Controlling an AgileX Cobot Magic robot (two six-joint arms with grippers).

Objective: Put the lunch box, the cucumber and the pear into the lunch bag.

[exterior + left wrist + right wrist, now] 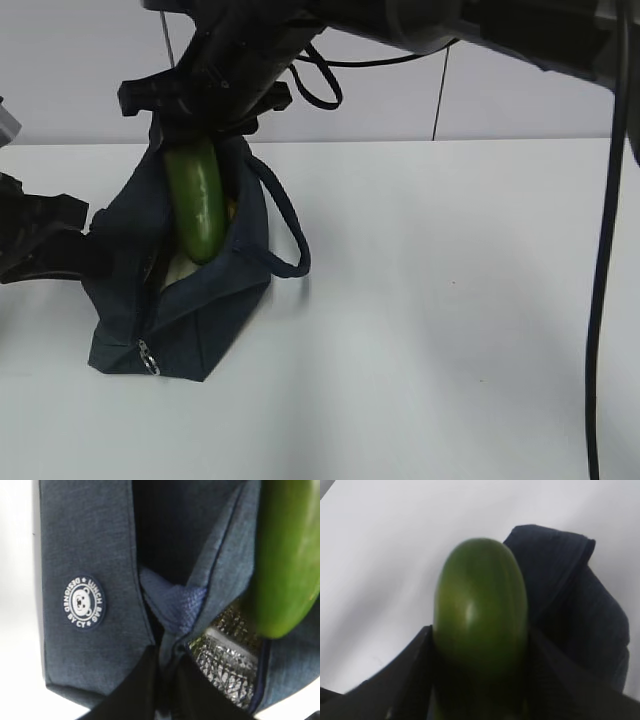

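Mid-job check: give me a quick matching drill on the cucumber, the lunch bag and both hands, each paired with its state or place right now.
Column one:
1. cucumber
2. lunch bag
3. left hand
4. right hand

Column two:
A. shut on the bag's edge
B. unzipped on the table, silver lining showing
C. hanging upright, its lower end in the bag's mouth
D. clamped on the cucumber's upper end

Pairs: 1-C, 2-B, 3-A, 4-D
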